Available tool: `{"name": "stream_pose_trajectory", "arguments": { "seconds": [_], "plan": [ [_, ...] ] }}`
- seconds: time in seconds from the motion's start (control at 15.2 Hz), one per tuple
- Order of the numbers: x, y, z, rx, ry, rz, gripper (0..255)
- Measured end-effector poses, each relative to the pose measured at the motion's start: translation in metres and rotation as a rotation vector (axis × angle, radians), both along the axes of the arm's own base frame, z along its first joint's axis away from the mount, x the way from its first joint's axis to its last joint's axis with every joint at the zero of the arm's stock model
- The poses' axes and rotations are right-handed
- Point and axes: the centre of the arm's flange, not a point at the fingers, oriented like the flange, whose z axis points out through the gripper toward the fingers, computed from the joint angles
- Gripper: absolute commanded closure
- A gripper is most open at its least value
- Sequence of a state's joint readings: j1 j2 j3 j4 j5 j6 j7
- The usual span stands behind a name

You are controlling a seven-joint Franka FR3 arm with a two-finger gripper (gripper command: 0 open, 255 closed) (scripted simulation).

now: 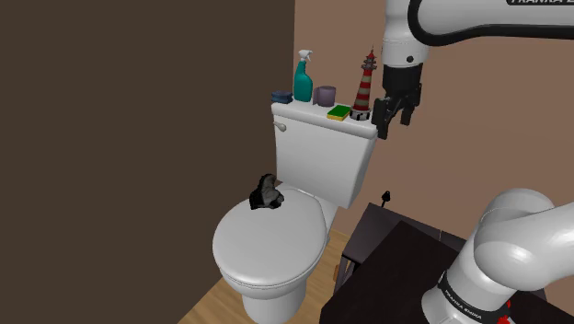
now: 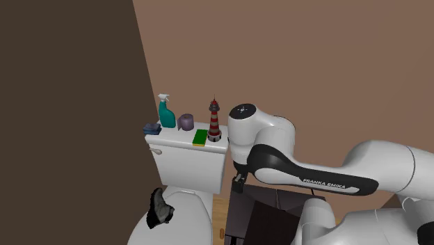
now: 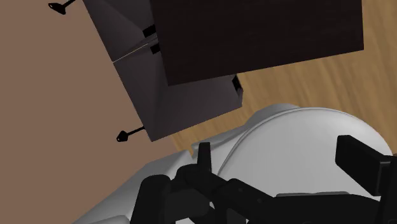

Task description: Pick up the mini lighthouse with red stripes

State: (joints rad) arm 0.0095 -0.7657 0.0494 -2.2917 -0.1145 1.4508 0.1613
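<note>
The gripper (image 1: pixel 392 121) hangs with fingers spread wide (holding nothing) near the red-striped lighthouse (image 1: pixel 366 86) on the toilet tank (image 1: pixel 322 156).

Dim, even light, flat soft shading — faint shadows, muted colours

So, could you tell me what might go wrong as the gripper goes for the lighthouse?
1. The open gripper hangs beside the tall, narrow lighthouse, which stands near the end of the tank lid; a sideways bump could topple it off.
2. The green sponge lies close to its base, so a finger may catch it.
</note>
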Motion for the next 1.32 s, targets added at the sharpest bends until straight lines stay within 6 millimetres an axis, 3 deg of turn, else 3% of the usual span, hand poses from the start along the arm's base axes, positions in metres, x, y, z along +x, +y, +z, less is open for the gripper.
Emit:
{"name": "stream_pose_trajectory", "arguments": {
  "seconds": [0.13,0.26,1.32],
  "plan": [
    [0.003,-0.005,0.002,0.003,-0.008,0.003,0],
    [0.010,-0.023,0.006,0.013,-0.036,0.013,0],
    [0.094,-0.199,0.043,0.105,-0.316,0.115,0]
  ]
}}
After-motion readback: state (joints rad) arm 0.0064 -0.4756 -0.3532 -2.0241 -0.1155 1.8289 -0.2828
